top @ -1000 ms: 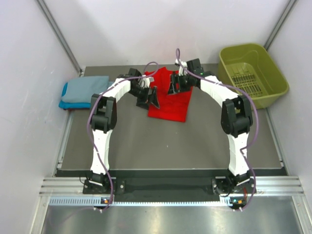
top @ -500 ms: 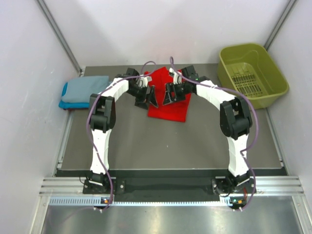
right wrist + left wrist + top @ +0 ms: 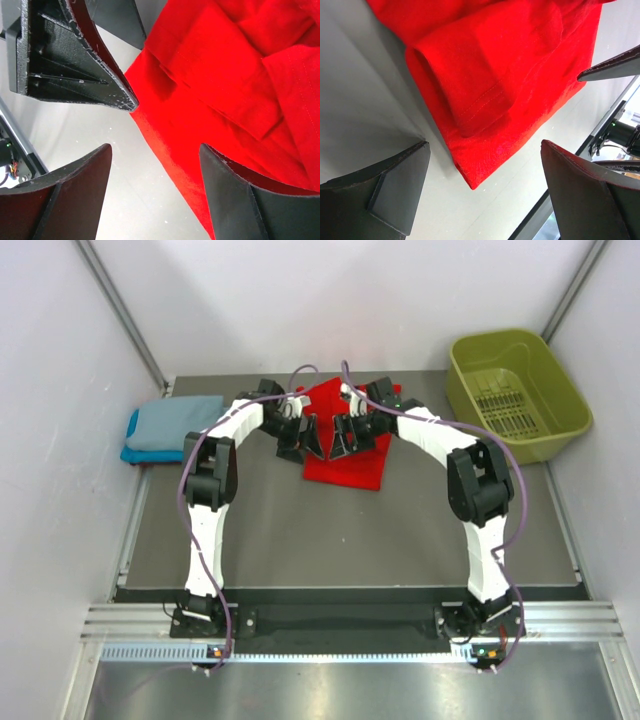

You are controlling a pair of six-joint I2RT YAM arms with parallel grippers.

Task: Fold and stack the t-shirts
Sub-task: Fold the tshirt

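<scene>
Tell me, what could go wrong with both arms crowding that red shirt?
Both arms' open jaws hang almost touching over the red shirt's edge, so they could knock together. The folded sleeve lies loose there; a pinch might catch only its top layer and undo the fold.

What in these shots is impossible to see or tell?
- Top view: the left gripper and right gripper cover the far half of the red shirt, hiding its folds.
- Top view: the pile at left is too small to count its shirts.
- Wrist views: frame edges cut the red shirt off; whether any finger touches it is unclear.
</scene>
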